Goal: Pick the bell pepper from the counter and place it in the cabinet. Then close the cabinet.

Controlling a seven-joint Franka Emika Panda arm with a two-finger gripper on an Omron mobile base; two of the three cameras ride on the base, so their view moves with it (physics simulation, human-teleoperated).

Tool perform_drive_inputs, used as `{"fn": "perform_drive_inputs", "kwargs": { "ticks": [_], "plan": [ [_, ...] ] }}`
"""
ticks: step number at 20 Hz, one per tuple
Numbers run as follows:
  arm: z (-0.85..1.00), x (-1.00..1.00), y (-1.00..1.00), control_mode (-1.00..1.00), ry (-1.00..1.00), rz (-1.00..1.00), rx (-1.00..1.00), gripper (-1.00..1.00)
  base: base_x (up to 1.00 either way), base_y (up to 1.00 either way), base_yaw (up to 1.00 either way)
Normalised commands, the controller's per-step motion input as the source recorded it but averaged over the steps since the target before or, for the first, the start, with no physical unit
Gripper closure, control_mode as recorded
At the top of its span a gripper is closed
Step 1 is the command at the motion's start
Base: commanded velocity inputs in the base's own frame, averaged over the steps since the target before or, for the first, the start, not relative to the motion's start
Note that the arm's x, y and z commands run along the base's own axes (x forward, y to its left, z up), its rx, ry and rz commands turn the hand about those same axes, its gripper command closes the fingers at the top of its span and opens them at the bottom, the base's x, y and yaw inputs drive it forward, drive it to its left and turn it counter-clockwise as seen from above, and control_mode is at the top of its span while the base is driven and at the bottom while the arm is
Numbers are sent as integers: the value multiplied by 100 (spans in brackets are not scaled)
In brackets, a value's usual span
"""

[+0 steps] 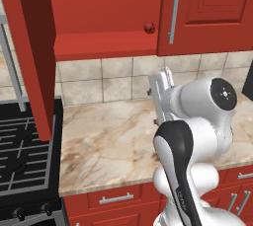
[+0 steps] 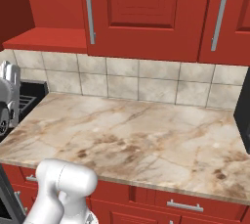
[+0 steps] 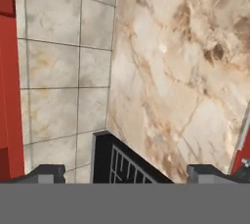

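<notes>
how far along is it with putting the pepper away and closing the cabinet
Placing looks done: the bell pepper sits on the cabinet shelf. The pincer is open and empty, over the counter. Left: shutting the open cabinet door.

White arm folded at the elbow, forearm raised, claw (image 3: 125, 173) spread wide, holding nothing

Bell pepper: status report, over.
Fingers open, empty. Bell pepper on cabinet shelf. Left cabinet door open, nothing blocking it.
</notes>
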Motion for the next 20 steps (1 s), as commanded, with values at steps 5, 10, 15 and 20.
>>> {"fn": "perform_drive_inputs", "kwargs": {
  "ticks": [5,10,15,20],
  "plan": [
    [-37,-43,72,-100,-29,14,-3,-100,0,0,0],
    [-13,-63,80,-100,-35,12,-6,-100,0,0,0],
    [-23,-74,57,-100,-38,9,-6,-100,0,0,0],
    [-20,-69,55,-100,-39,7,-5,-100,0,0,0]
  ]
}}
